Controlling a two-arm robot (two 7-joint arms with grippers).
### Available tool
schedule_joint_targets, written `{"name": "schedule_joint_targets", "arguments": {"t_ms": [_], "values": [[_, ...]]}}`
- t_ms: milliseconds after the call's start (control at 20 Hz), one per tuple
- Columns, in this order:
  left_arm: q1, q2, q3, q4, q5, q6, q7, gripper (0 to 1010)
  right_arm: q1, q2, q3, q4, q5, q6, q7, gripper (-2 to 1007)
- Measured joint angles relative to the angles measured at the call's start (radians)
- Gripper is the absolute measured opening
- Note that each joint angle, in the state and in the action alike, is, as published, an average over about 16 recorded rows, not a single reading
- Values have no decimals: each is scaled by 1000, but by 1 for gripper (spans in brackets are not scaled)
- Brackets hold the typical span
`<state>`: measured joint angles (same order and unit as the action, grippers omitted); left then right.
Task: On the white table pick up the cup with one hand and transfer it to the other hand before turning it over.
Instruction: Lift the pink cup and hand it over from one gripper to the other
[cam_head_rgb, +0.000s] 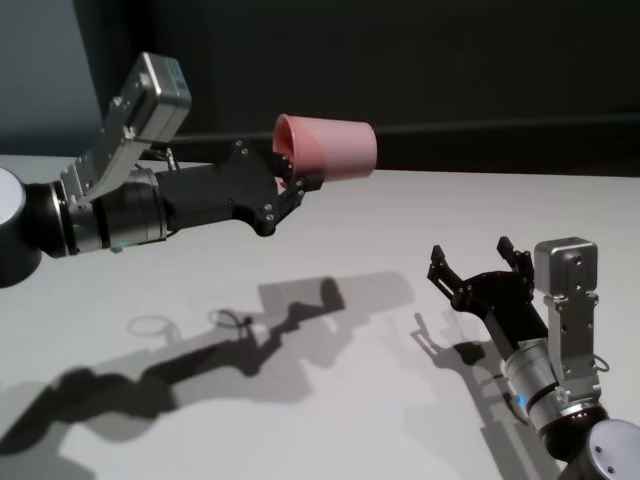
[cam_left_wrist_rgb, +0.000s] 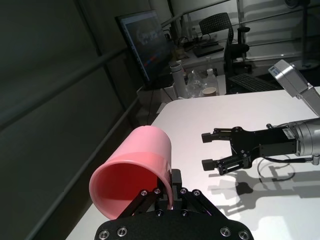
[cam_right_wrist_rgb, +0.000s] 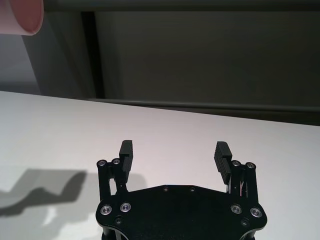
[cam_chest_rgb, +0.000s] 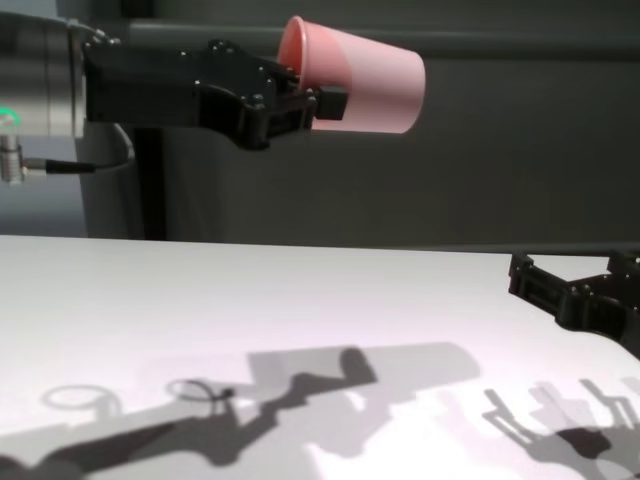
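Since the cup (cam_head_rgb: 330, 147) hangs sideways above the counter (cam_head_rgb: 400, 230) far edge, clamped by its rim in the left gripper (cam_head_rgb: 291, 185), its base faces the right gripper (cam_head_rgb: 478, 268), whose jaws are spread near the right edge, probably ready for the handoff.

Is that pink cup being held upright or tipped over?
Tipped on its side. The cup lies roughly level in the left tool, which pinches its rim, base pointing away, above the white table.

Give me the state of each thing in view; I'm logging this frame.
pink cup: held in the air, lying sideways, base pointing toward the robot's right.
left gripper: fingers shut on the cup's rim.
right gripper: fingers open, empty, low over the white table.
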<state>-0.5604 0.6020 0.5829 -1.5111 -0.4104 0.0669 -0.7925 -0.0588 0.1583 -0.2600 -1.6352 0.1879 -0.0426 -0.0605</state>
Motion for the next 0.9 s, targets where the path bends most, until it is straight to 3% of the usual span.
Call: {"name": "schedule_joint_targets", "arguments": {"t_ms": [250,900], "values": [[14,-26,-6,35,-59,-32,-3,51,0,0,0,0,0,0,0,1002],[21,-82,11,106,-159,-85,-31,51,0,0,0,0,0,0,0,1002]]}}
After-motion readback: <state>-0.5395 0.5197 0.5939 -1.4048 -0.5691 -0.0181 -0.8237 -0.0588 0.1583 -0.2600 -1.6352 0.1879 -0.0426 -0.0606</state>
